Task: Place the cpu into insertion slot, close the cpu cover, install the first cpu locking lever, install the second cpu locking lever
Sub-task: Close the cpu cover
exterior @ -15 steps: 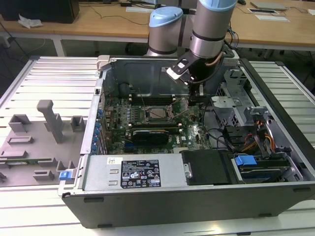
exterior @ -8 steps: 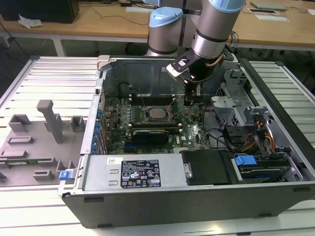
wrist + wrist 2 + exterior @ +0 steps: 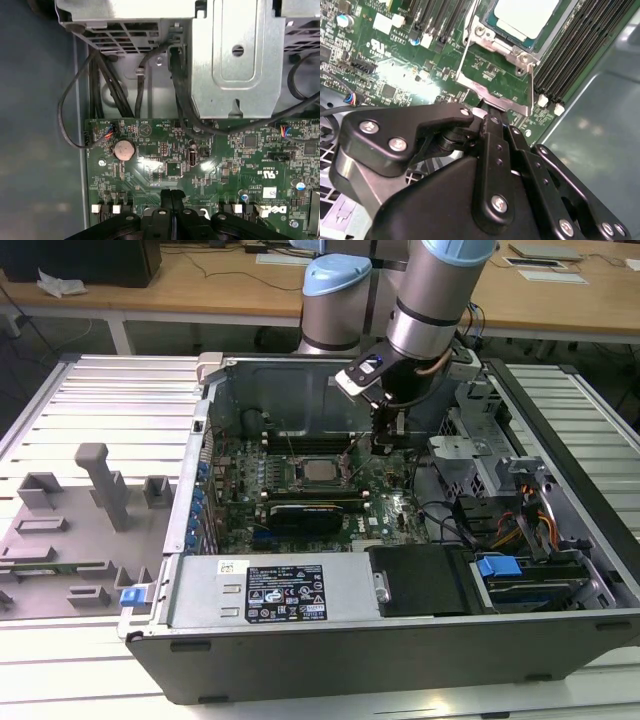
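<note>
Exterior view takes in the whole open computer case (image 3: 300,660) lying on a slatted metal table (image 3: 100,400), with the arm reaching down into it. The gripper (image 3: 384,447) hangs just beside the insertion slot (image 3: 299,476), on the exterior view's right of it. The cpu (image 3: 318,472) already sits in that slot, pale top up. Near the slot lies a long black expansion card (image 3: 310,512). A black and white label (image 3: 285,592) covers part of the grey housing at the case's near side. A grey fixture tray (image 3: 70,530) rests on the table at the exterior view's left.

In the second wrist view the cpu (image 3: 525,15) shows close up, beside the memory slots (image 3: 580,45). The cpu cover (image 3: 512,103) is open, swung away from the chip, green board visible through its window. The gripper (image 3: 487,112) has its tips at the cover's free edge.

In the first wrist view the gripper (image 3: 171,197) has its fingers (image 3: 166,200) pressed together. The thin cover edge is not nipped between them. This view also brings a round coin battery (image 3: 124,149), black cables (image 3: 105,80), a bare metal bracket (image 3: 235,60) and white printed markings on the motherboard (image 3: 210,165).
</note>
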Action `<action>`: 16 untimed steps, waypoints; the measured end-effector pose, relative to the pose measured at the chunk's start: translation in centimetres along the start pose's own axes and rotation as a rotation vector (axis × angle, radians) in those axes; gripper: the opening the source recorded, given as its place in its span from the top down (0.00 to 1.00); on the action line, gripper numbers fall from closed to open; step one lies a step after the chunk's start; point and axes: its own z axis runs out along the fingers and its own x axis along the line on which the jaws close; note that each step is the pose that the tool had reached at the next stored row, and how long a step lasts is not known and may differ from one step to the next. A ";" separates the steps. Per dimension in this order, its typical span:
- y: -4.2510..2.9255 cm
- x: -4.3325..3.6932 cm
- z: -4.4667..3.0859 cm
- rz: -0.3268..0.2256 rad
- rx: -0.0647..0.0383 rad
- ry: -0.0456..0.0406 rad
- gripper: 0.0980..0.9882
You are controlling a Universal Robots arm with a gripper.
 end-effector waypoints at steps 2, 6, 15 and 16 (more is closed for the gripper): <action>-0.30 0.02 0.03 0.000 -0.003 0.0000 0.99; -1.02 0.08 0.11 0.000 -0.011 -0.0011 0.99; -2.49 0.29 0.27 0.000 -0.030 -0.0097 0.99; -2.78 0.34 0.30 0.000 -0.034 -0.0110 0.99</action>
